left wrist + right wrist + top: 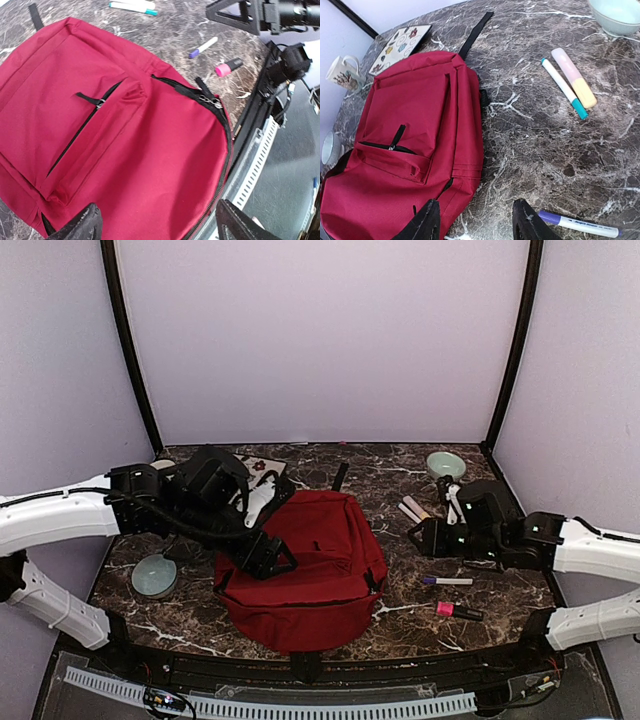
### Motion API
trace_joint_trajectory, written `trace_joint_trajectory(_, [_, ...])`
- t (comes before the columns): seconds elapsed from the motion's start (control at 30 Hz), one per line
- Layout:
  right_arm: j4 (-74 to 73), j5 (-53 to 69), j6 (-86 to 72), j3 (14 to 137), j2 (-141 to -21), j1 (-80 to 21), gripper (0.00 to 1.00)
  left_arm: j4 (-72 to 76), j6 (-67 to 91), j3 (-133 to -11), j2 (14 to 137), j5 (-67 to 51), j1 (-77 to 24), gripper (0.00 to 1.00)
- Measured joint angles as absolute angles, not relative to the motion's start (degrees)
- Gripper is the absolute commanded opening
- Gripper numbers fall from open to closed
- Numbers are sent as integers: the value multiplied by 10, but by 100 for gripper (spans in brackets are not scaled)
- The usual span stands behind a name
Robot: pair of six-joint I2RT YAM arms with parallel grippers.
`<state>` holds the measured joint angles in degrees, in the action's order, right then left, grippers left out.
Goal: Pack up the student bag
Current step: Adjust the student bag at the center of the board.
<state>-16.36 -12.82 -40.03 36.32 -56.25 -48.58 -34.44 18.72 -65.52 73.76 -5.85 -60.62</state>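
Note:
The student bag (310, 570) is a large dark-red backpack lying flat on the marble table, front pocket up. Its black zip pulls (209, 99) rest on the front pocket and at the right front corner. My left gripper (265, 555) hovers over the bag's left side; in the left wrist view the bag (125, 130) fills the space under the gripper (157, 225), whose jaws are wide open and hold nothing. My right gripper (418, 535) is to the right of the bag. In the right wrist view it (475, 222) stands open over bare table beside the bag's (410, 135) edge.
A purple-capped marker (447, 581) and a pink-and-black highlighter (458, 611) lie at the right front. A teal marker (565, 87) and a yellow highlighter (574, 77) lie nearer a green bowl (445, 463). Another bowl (154, 575), a mug (342, 72) and a sticker card (400, 42) are on the left.

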Motion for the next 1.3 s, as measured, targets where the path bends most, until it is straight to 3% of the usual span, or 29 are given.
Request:
trace_joint_trajectory(0.3, [-146, -74, -337, 444, -705, -486, 56, -345, 265, -595, 798, -50, -606, 72])
trace_joint_trajectory(0.5, [-143, -55, -310, 580, -868, -478, 63, -349, 281, -519, 819, -50, -603, 74])
trace_joint_trajectory(0.8, [-210, 23, -305, 809, -1109, -411, 62, -330, 230, -508, 884, -56, -560, 75])
trace_joint_trajectory(0.83, [-222, 34, -306, 827, -1130, -403, 59, -324, 223, -506, 892, -58, -553, 75])
trace_joint_trajectory(1.13, [-342, 126, -326, 978, -1266, -370, 0, -277, 206, -478, 891, -136, -478, 74])
trace_joint_trajectory(1.3, [-361, 133, -321, 987, -1261, -364, 0, -292, 192, -507, 923, -171, -438, 71])
